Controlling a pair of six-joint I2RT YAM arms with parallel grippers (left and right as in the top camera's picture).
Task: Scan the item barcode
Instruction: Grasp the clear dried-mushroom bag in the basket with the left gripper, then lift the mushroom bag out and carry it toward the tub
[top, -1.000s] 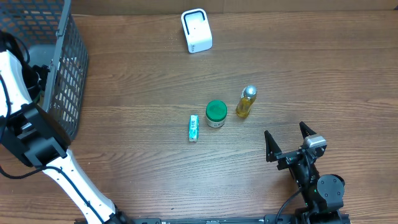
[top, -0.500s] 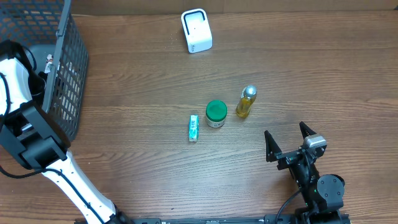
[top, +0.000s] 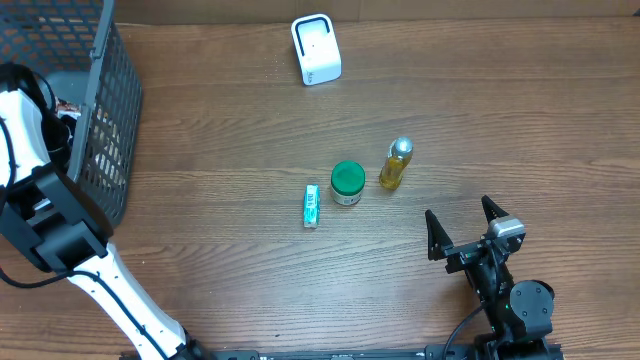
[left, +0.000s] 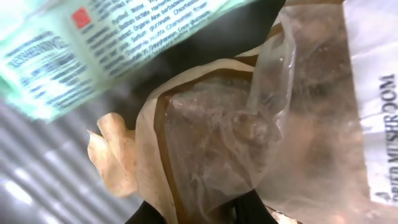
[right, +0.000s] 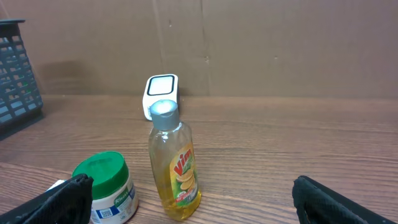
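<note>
Closed up since the earlier frames, the left gripper (left: 200, 210) now pinches the clear plastic bag of brown dried mushrooms (left: 249, 124) between its fingers, inside the dark wire basket (top: 105, 120) (a pale green printed packet (left: 93, 43) lies just ahead of the fingers). The right gripper (top: 458, 212) stands wide apart and empty; the yellow plastic soap bottle (right: 174, 168) is ahead of it, and the white box-shaped scanner (top: 316, 48) is well beyond.
</note>
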